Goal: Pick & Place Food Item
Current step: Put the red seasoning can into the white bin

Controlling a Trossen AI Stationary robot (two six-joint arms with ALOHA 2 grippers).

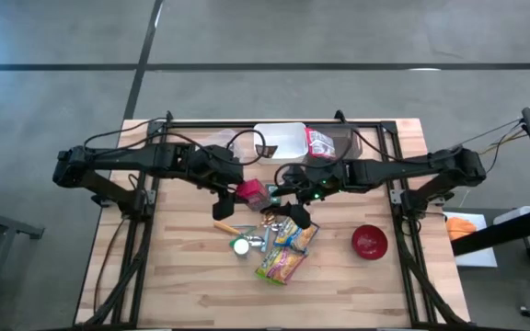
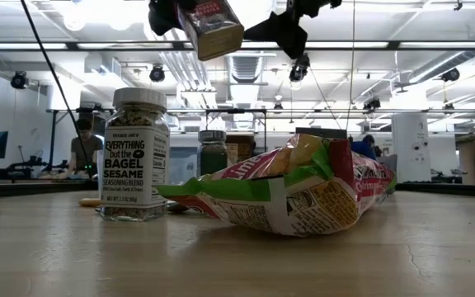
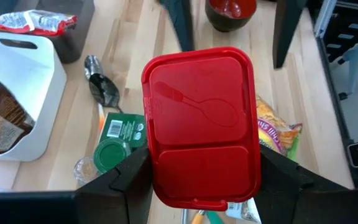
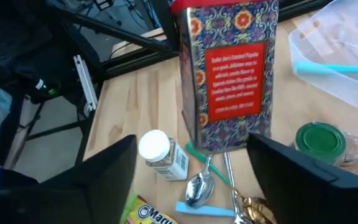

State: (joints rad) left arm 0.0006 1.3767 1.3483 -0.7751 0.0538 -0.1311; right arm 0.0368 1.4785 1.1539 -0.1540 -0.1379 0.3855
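**Left wrist view: I hold a red tin up in the air, and it could slip**

Left wrist view shows my left tool (image 3: 201, 179) closed on the tin (image 3: 201, 118). One finger is on each side of it, low down near one end. The tin has a red lid and a busy red and blue pattern on its sides. It hangs above the middle of the table (image 1: 191, 276), tilted, not touching anything below.

My right tool (image 4: 201, 171) is very near the tin, with its fingers spread wide on both sides. It does not look like it is gripping, so I think only my left tool carries the tin.

What could go wrong? I hold the tin near one end, so the heavy part could swing down and slide out. It would fall on the snack bag (image 2: 303, 194), the spoons (image 4: 199, 183) or the spice jar (image 2: 135, 157) and knock them around.

My two tools are close together. If I move one fast, it could bump the other, or bump the tin loose.

I think the tin may go in the white bin (image 3: 36, 81), which is near. If I let go too high or off to the side, the tin could hit the rim and tip out.
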